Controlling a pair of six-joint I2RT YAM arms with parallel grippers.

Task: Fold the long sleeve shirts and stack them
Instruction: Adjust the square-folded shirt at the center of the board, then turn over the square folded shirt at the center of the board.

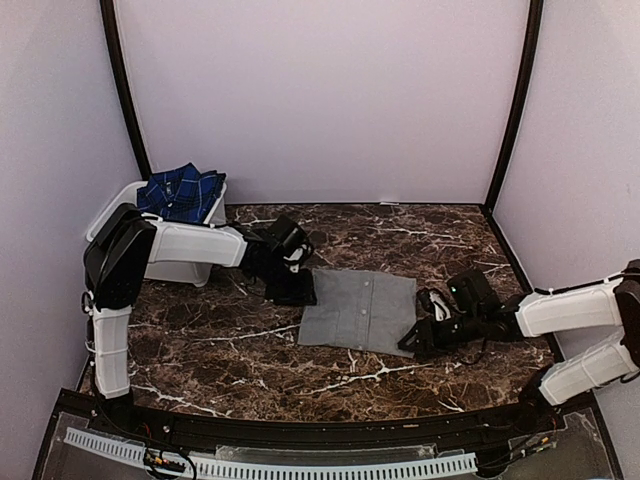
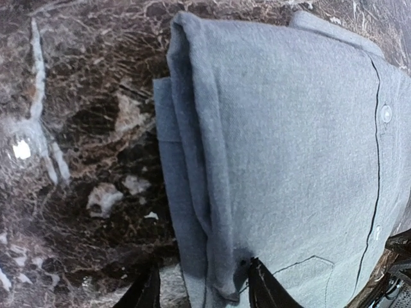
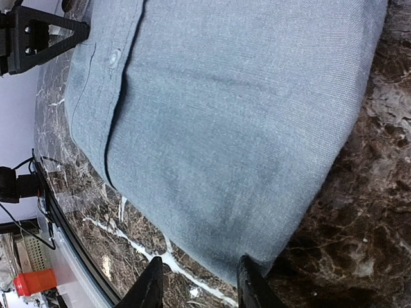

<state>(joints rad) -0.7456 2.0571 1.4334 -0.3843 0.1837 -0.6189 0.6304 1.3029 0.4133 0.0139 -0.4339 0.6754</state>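
At table centre, the folded grey shirt [image 1: 358, 312] is laid flat, placket up. The plaid shirt [image 1: 182, 192] is heaped in the white tub [image 1: 108, 208] at 10 o'clock. Count: two shirts, one tub. The left gripper [image 2: 203, 276] is spread astride the shirt's layered 9 o'clock edge. The right gripper [image 3: 200, 269] is spread at its 4 o'clock corner. The cloth is judged light, limp and prone to unfolding, so all layers should be pinched together at the folded edges.

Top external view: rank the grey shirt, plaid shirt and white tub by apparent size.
1. White tub, partly hidden by the left arm.
2. Grey shirt, nearly as large.
3. Plaid shirt, bunched in the tub.
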